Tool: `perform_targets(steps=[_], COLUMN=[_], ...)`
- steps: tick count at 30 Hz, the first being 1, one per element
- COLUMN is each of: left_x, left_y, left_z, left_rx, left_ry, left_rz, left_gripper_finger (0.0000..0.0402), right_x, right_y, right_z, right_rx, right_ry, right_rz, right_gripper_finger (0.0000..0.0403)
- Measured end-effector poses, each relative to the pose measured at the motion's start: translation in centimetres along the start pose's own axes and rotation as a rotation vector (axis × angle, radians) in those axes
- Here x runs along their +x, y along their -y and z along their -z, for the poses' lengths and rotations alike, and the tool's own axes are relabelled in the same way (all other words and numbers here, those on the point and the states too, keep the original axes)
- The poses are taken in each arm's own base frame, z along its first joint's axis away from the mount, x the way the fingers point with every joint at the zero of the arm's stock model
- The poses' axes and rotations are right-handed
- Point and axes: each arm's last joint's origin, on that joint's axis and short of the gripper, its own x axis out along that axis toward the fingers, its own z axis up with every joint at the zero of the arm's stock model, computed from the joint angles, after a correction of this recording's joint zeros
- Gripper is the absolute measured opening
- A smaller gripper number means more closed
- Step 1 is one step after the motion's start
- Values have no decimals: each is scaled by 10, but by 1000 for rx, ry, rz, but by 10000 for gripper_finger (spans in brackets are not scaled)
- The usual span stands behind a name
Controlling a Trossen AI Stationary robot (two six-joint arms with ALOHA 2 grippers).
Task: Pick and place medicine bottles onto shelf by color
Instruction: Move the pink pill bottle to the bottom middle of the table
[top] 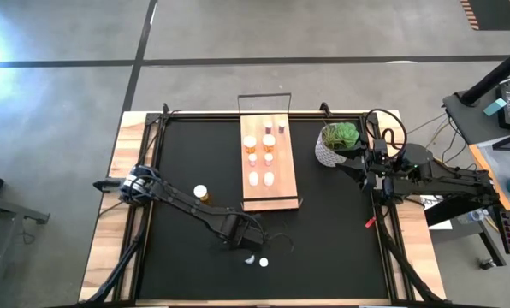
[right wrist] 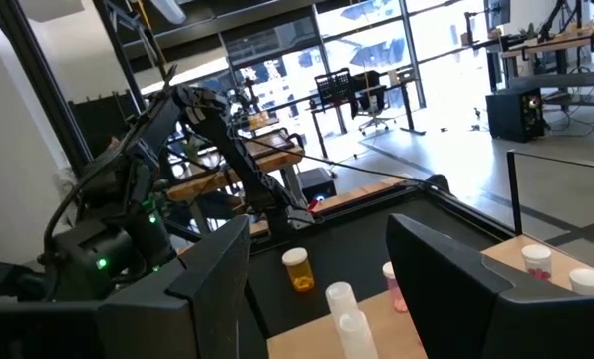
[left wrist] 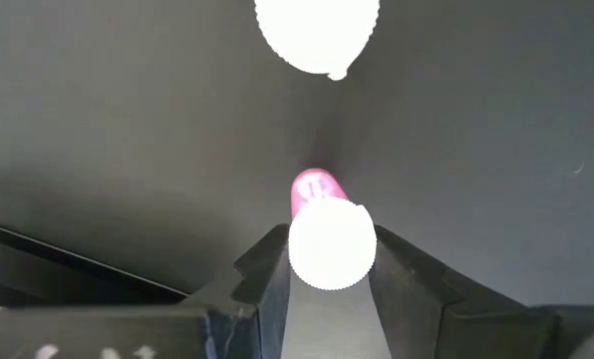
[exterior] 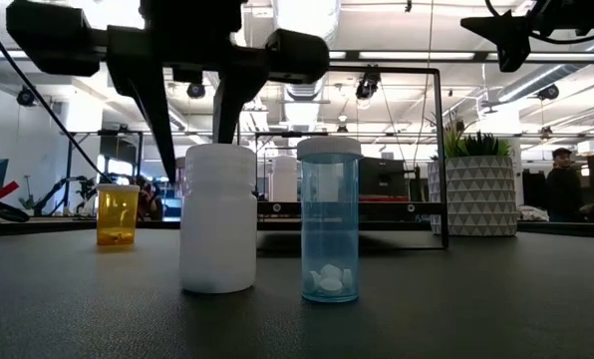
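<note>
Your left gripper (left wrist: 327,289) is clamped on a small pink-bodied medicine bottle with a pale round cap (left wrist: 330,242), low over the black tabletop mat (top: 323,239) near its front edge, just short of the long light-wood shelf board with thin dark wire end frames (top: 287,175). Right gripper (right wrist: 317,274) is parked off to the right side by the green plant in a white patterned pot (top: 337,143), jaws half apart with nothing between them. Progress, as I read it: roughly eight bottles already stand on the shelf in paired rows, orange (top: 251,142) toward the far end, pinkish (top: 252,159) mid-board, white-capped pale ones (top: 254,179) toward the near end; exact colours are hard to confirm from above. Left to do: the pink one you're holding, an orange bottle (top: 201,194) standing on the mat beside your left arm, plus two near the front edge, an opaque white bottle (exterior: 218,218) and a clear pale-blue bottle with white tablets (exterior: 329,219), standing close together but apart. So about two-thirds done by my count. Watch-outs: those two front bottles sit right by the left gripper, so a sloppy lift could knock them over; the shelf's near wire frame is in your approach line; placed bottles are packed tight, so the pink row slot leaves little margin. Plant is clear of the left arm's route.
</note>
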Motion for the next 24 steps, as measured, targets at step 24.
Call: perform_targets(steps=[24], left_x=[7], left_y=[6], left_z=[1], left_rx=[-2], left_ry=[17], left_rz=[49], left_gripper_finger=[151], right_x=[0], right_y=[0], right_z=[0], right_rx=[0], right_ry=[0], right_rz=[1], right_gripper_finger=[226])
